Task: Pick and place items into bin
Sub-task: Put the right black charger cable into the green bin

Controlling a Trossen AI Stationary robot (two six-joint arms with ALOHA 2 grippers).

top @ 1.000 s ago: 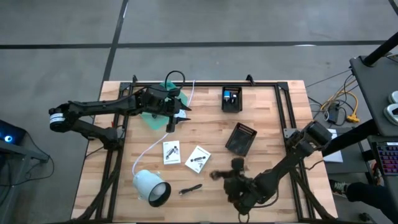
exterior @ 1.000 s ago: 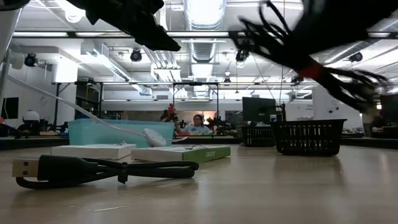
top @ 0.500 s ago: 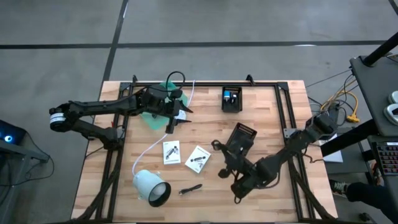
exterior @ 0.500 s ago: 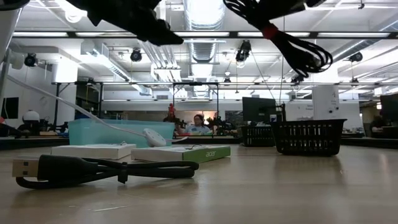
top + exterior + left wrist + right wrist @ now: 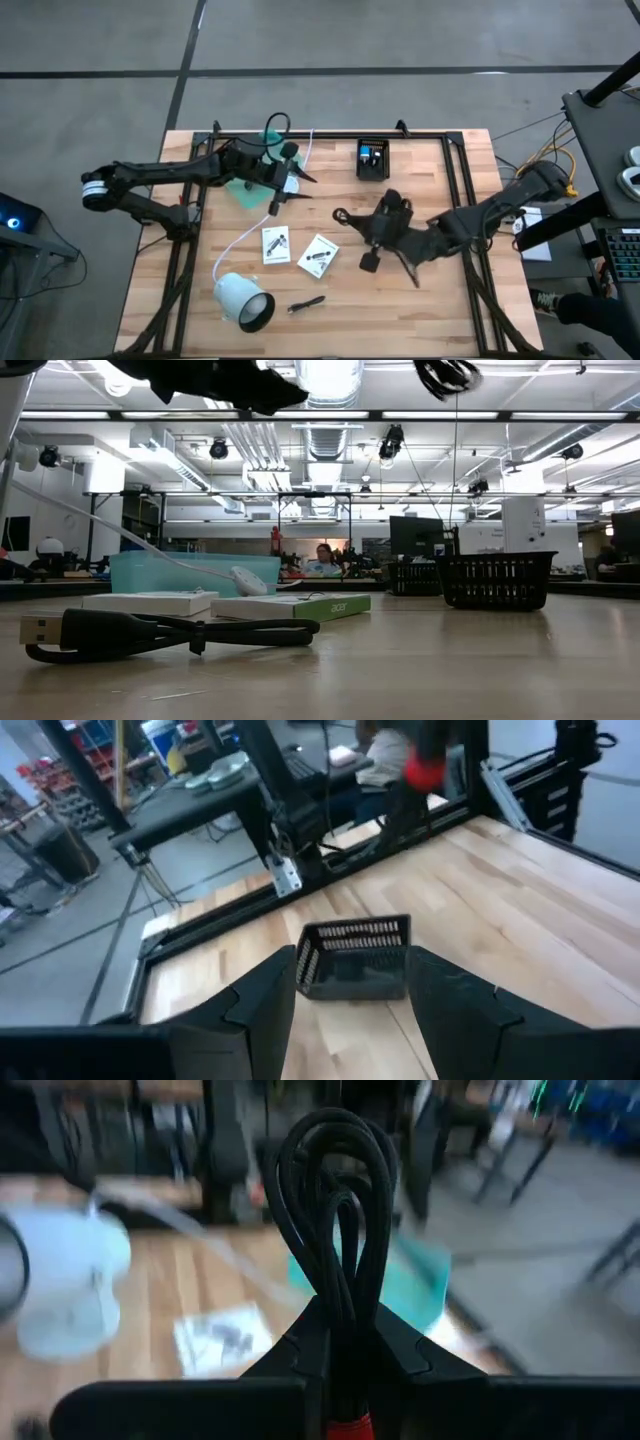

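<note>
1. The right gripper (image 5: 378,228) is clamped shut on the black coiled cable (image 5: 335,1200). The bundle is pinched near its banded end, and its loops stick out past the fingertips.
2. The black mesh basket (image 5: 497,580) stands mid-table, and the right gripper sits over it in the high view, hiding most of it. In the low view the cable hangs far above the basket's rim, up at the top of that picture.
3. The cable's long axis runs from the gripper out toward the left arm's side of the basket. The loops seem to overhang that edge rather than sit over the basket's middle.
4. As I judge it, the coming move turns on this overhang. If this basket is the bin meant, the bundle needs to come in over the opening and down before release, or the loops may catch the rim.
5. The left gripper (image 5: 295,180) hovers well off to the left arm's side of the basket, toward the far edge of the table. Its fingers stand apart with nothing between them. The right arm is plainly the nearer one.
6. Two white cards (image 5: 275,244) lie flat on the table on the left arm's side of the basket, not yet picked.
</note>
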